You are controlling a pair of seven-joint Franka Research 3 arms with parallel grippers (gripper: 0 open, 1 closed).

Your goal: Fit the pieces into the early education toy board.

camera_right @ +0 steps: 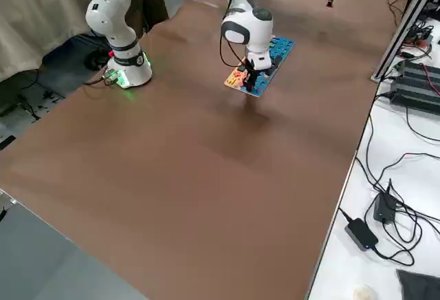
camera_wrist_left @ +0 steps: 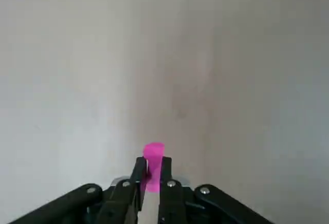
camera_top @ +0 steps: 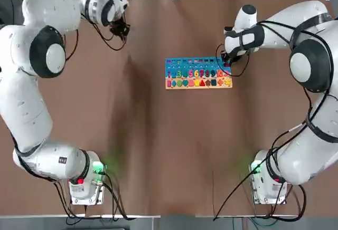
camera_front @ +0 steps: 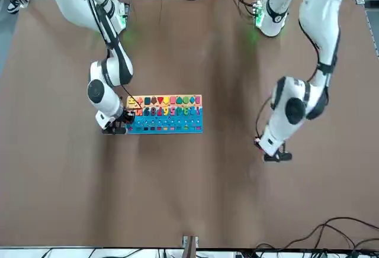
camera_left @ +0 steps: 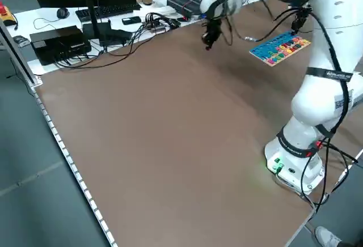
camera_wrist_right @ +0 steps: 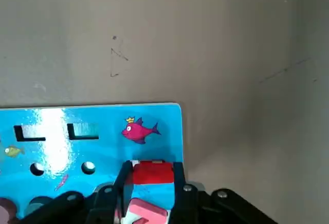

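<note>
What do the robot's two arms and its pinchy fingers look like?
Both arms are chunky, glossy white tubes with round black caps at the joints. Loose black cables loop along each of them. Each round white base glows green. The left gripper and the right gripper are black, each with two slim flat fingers and small silver screws at the knuckles.

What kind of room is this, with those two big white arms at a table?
Most likely a robotics lab. Two white arms are bolted to a brown table holding a toy board, and a side bench carries a keyboard, cables and black boxes.
</note>
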